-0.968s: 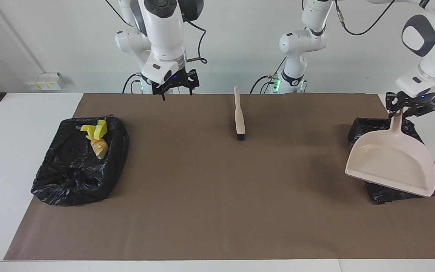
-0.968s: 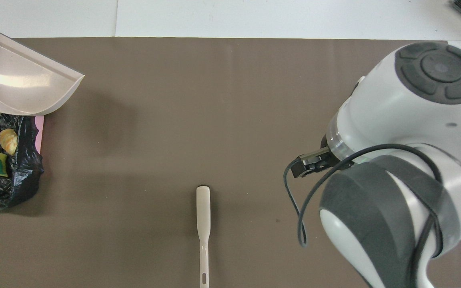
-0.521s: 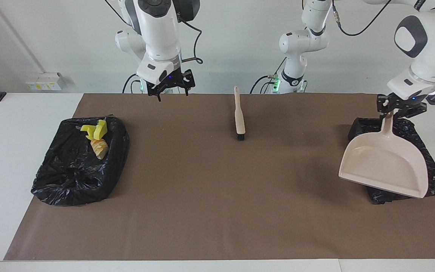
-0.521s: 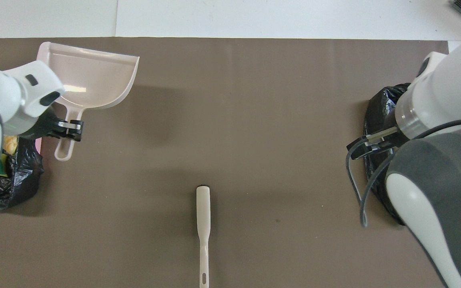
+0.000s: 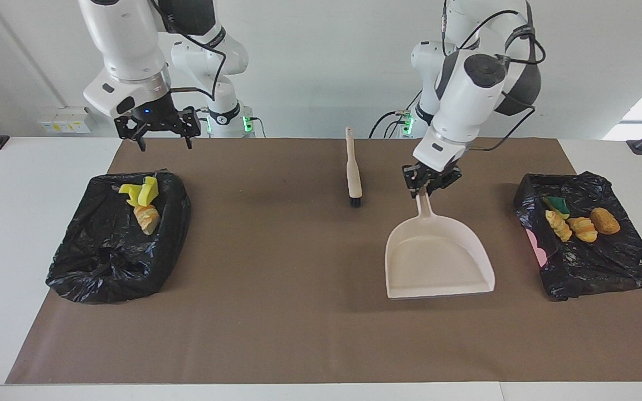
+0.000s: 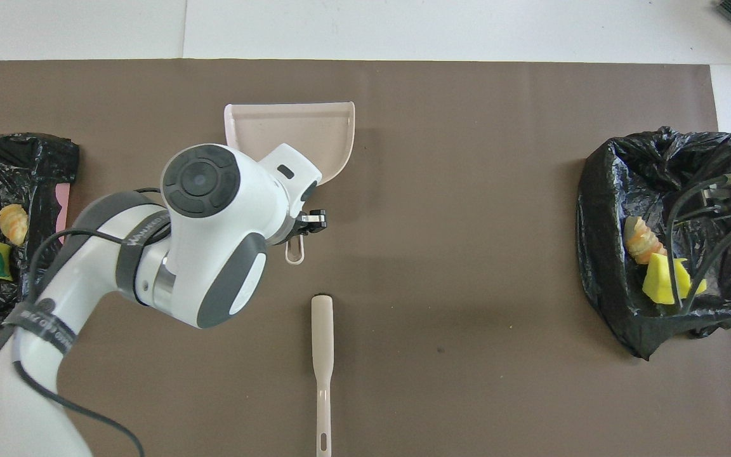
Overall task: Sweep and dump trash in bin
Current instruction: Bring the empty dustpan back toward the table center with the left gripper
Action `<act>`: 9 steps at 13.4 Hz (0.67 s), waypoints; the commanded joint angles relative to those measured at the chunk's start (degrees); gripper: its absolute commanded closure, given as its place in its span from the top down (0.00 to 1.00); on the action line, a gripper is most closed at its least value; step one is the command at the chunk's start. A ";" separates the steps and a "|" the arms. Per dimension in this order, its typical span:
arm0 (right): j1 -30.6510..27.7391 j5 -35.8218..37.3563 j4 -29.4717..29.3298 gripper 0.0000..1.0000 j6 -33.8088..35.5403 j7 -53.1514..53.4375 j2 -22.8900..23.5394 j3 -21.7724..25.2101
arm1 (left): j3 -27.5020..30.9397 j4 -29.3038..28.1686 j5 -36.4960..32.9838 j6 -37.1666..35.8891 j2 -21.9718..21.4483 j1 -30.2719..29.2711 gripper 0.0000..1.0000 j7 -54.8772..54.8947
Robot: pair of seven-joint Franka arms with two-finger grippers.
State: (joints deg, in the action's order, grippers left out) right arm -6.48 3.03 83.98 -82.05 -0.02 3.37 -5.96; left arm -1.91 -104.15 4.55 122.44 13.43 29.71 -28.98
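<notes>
the left gripper (image 5: 430, 184) clamps the dustpan (image 5: 437, 257) handle, setting it beside the brush (image 5: 353, 170), its trash (image 5: 576, 224) already in the bin (image 5: 616, 262), while the right gripper (image 5: 159, 129) waits open-fingered.

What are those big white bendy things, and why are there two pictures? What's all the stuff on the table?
The white things are two robot arms, each ending in a pinching tool. One picture looks at the robots from across the table; the other looks down from above them. A brown mat covers the table. The left tool is shut on the handle of a beige dustpan, which looks empty. A small brush lies on the mat beside it, nearer the robots. At each end of the table sits a black bin bag with trash inside: yellow sponge pieces and bread-like chunks. The right tool is open and waits in the air near its bag.
</notes>
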 commanded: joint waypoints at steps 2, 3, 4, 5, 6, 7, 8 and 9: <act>-2.05 -5.32 -0.04 1.00 -0.30 1.78 -1.78 2.36 | 1.29 0.62 1.69 5.87 3.09 1.41 0.00 0.23; -2.05 -5.49 0.83 1.00 -0.65 2.04 -2.48 2.27 | 1.29 0.88 1.69 6.75 4.66 2.19 0.00 0.67; -1.79 -5.49 2.66 1.00 -1.00 2.56 -3.62 2.27 | 1.20 0.71 1.78 8.41 5.29 2.98 0.00 0.50; -1.79 -5.58 3.64 1.00 -1.88 2.57 -4.33 2.27 | 1.12 0.97 1.69 8.77 6.25 3.25 0.00 -0.02; -1.96 -5.58 3.82 1.00 -2.23 2.48 -4.42 2.27 | 1.20 1.49 1.78 9.38 8.09 4.73 0.00 -0.29; -2.05 -5.58 4.00 1.00 -2.24 2.48 -4.42 2.27 | 1.20 1.58 1.78 9.65 8.28 5.35 0.00 -0.29; -1.87 -5.58 4.09 1.00 -2.15 2.57 -4.60 2.27 | 1.20 1.58 1.86 9.74 8.28 5.45 0.00 -0.64; -1.61 -5.49 4.26 1.00 -2.15 2.39 -4.60 2.27 | 1.12 1.59 2.21 10.00 8.63 5.45 0.00 -1.16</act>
State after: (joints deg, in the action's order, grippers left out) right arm -7.86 -1.19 85.67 -82.48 1.61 0.42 -3.44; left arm -1.80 -103.78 5.55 131.65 21.14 34.03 -29.59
